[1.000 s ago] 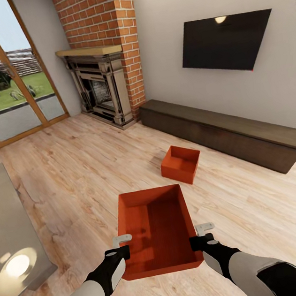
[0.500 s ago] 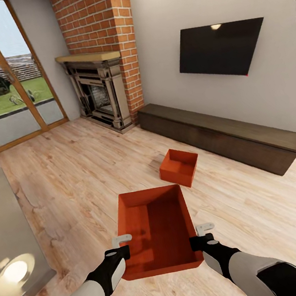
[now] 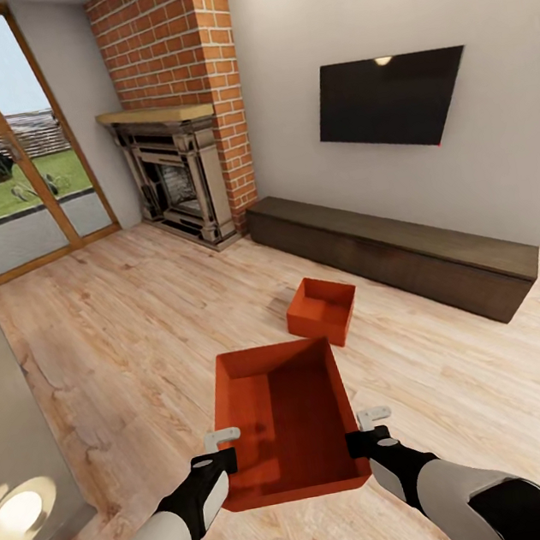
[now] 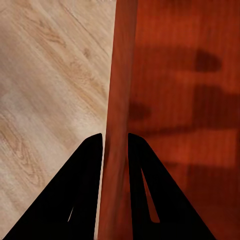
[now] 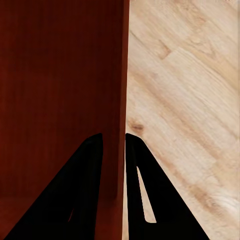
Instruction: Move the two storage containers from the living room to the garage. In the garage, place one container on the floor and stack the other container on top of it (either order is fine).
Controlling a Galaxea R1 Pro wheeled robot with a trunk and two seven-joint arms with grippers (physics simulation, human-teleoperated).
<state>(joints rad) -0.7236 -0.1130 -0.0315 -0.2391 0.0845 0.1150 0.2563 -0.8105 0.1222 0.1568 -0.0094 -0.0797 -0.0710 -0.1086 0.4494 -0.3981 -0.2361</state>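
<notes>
I hold one orange-red open-top storage container (image 3: pixel 284 419) between my arms, above the living room's light wood-plank floor. My left gripper (image 3: pixel 216 461) is shut on its left wall (image 4: pixel 117 125); my right gripper (image 3: pixel 368 440) is shut on its right wall (image 5: pixel 119 100). In both wrist views the thin wall runs between the two black fingers. The second storage container (image 3: pixel 321 311) sits on the wood floor ahead, close to the long dark bench (image 3: pixel 388 252). The garage is out of view.
A red brick fireplace (image 3: pixel 173 111) stands at the back, with glass doors (image 3: pixel 3 163) to its left and a wall TV (image 3: pixel 390 100) above the bench. A grey glossy table edge (image 3: pixel 22 463) lies at my left.
The whole picture has shifted: the room's things have drifted left and away, so the camera has moved back and turned. The held container and both grippers keep their place in view.
</notes>
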